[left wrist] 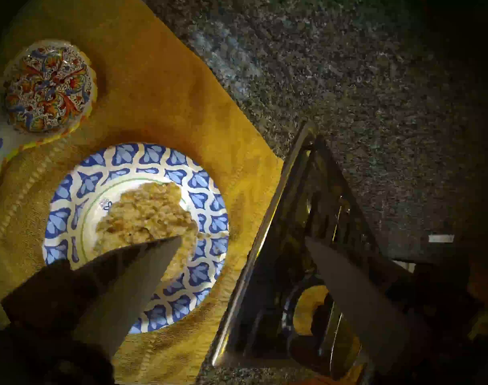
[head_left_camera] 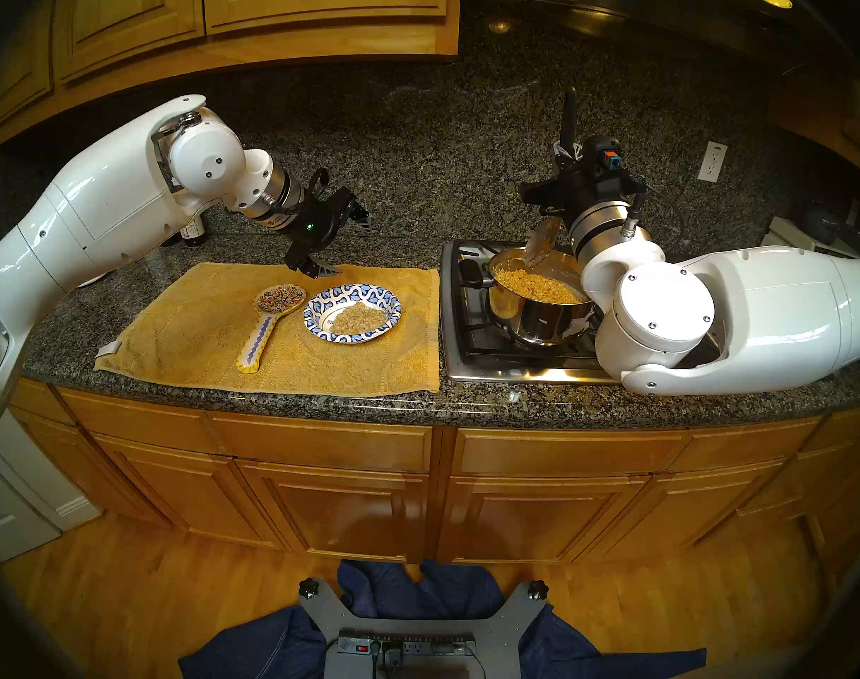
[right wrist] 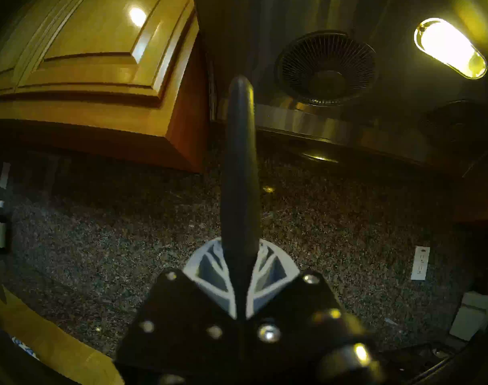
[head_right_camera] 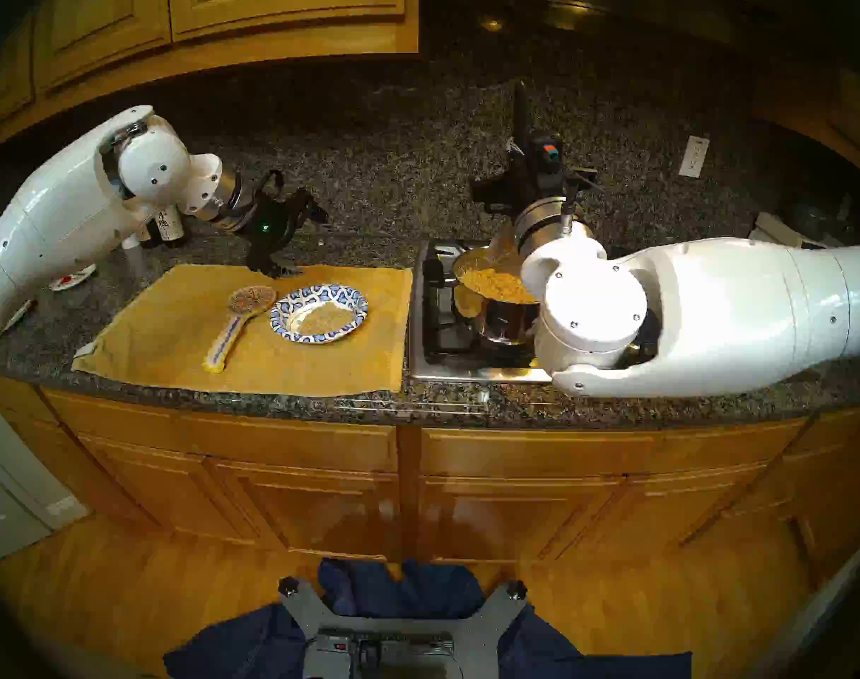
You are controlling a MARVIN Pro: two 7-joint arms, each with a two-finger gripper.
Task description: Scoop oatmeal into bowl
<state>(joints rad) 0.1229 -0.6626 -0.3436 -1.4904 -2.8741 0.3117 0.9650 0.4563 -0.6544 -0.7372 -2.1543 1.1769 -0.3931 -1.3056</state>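
Bowl (head_left_camera: 352,319) sits on the yellow towel (head_left_camera: 197,330) on the granite table (head_left_camera: 271,398), a heap of oatmeal (head_left_camera: 358,318) in its white centre, off toward the right side. Painted spoon rest (head_left_camera: 270,320) lies just left of the bowl, apart from it, handle toward the table's front edge. More oatmeal fills the steel pot (head_left_camera: 535,310) on the stove (head_left_camera: 472,349), right of the towel. Left pincer (head_left_camera: 342,244) hangs over the towel's back edge behind the bowl, jaws spread wide, nothing in them; in the left wrist view one finger (left wrist: 131,270) overlaps the bowl and the other reaches over the stove. Right pincer (right wrist: 240,276) is clamped tight on the black handle of a spoon (head_left_camera: 540,244), handle pointing up, the spoon's head down at the pot's back rim, over the oatmeal, with some stuck to it. Dark bottles (head_left_camera: 193,229) stand behind the left arm; their labels are too small to read. A small blue print mark shows on the bowl's inner ring in the left wrist view, unreadable. White wall outlet (head_left_camera: 712,161) on the backsplash at right.
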